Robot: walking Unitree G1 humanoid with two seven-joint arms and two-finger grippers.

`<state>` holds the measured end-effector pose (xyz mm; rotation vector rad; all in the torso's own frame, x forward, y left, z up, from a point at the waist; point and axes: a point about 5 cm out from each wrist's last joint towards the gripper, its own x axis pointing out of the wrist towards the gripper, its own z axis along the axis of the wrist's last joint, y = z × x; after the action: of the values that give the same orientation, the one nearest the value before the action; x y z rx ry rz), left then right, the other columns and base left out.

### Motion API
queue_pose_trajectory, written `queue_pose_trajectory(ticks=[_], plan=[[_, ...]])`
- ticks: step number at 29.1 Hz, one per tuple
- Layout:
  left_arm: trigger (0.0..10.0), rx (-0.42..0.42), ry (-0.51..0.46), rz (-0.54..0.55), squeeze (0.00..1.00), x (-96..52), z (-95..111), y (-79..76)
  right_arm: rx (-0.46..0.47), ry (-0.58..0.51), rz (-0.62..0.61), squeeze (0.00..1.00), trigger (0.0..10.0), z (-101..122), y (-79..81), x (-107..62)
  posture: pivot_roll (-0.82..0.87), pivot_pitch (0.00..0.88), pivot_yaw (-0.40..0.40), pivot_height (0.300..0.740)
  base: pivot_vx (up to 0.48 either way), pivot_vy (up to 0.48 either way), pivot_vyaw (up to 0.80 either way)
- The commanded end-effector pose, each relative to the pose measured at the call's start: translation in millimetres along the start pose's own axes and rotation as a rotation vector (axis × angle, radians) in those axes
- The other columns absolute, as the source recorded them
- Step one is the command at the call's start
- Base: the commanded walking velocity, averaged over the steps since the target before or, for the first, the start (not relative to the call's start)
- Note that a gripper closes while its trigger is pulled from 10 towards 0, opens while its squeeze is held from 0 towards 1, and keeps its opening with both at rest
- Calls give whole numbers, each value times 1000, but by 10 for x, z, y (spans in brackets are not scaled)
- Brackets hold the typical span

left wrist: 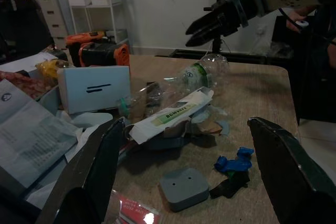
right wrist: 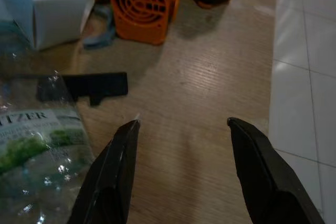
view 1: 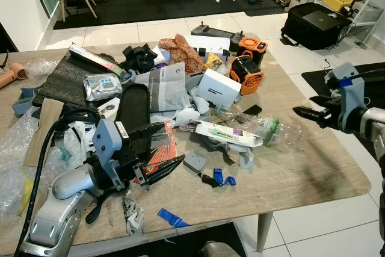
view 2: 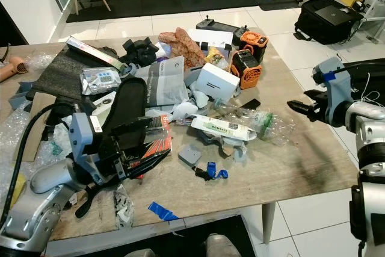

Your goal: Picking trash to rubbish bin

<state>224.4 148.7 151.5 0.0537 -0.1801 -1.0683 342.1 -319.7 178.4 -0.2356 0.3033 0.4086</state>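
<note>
Trash covers the wooden table [view 1: 301,173]. A crushed clear bottle [view 1: 272,129] with a green label lies right of centre, beside a long white carton [view 1: 227,133]. My left gripper [view 1: 161,150] hovers low over the table's front left, open, above a red packet [view 1: 157,159]; nothing sits between its fingers. In the left wrist view the carton [left wrist: 173,113], bottle [left wrist: 197,74] and a small grey block [left wrist: 184,187] lie ahead. My right gripper [view 1: 299,111] is open at the table's right edge, pointing at the bottle [right wrist: 31,150], apart from it.
A white box [view 1: 218,88], orange fans [view 1: 245,74], newspaper [view 1: 167,88] and a black case [view 1: 133,109] crowd the middle. Blue tape scraps [view 1: 224,179] and bubble wrap [view 1: 18,148] lie about. A black bag [view 1: 316,23] rests on the floor at the far right.
</note>
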Motion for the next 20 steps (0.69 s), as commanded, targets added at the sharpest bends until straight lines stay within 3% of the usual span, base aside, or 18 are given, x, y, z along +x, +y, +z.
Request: queue_pose_trajectory(ticks=[1, 4, 6, 8, 9, 11, 16, 19, 20], plan=[[10000, 9, 32, -4, 0, -12, -42, -13, 55, -60, 73, 0, 10000, 9, 100, 59, -64, 0, -9, 740, 0, 0, 0], [10000, 9, 34, -3, 0, -13, -43, -12, 73, -61, 87, 0, 10000, -16, 118, 67, -59, 0, -10, 740, 0, 0, 0], [10000, 7, 30, -2, 0, -17, -39, -9, 208, -52, 154, 0, 10000, -182, 187, 66, -59, 0, -11, 740, 0, 0, 0], [10000, 7, 30, -2, 0, -17, -39, -9, 208, -52, 154, 0, 10000, -182, 187, 66, -59, 0, -11, 740, 0, 0, 0], [10000, 6, 28, -2, 0, -18, -38, -8, 257, -55, 173, 0, 10000, -231, 209, 63, -59, 0, -11, 740, 0, 0, 0], [10000, 6, 20, -9, 0, -20, -17, -10, 332, -158, 322, 0, 10000, -207, 332, 67, -55, 0, -6, 740, 0, 0, 0], [10000, 5, 14, -15, 0, -18, 1, -15, 359, -162, 429, 0, 10000, -246, 459, 90, -55, 0, -6, 740, 0, 0, 0], [10000, 5, 14, -15, 0, -18, 1, -15, 359, -162, 429, 0, 10000, -246, 459, 90, -55, 0, -6, 740, 0, 0, 0], [10000, 5, 13, -16, 0, -18, 7, -18, 354, -116, 434, 0, 10000, -309, 494, 105, -55, 0, -6, 740, 0, 0, 0]])
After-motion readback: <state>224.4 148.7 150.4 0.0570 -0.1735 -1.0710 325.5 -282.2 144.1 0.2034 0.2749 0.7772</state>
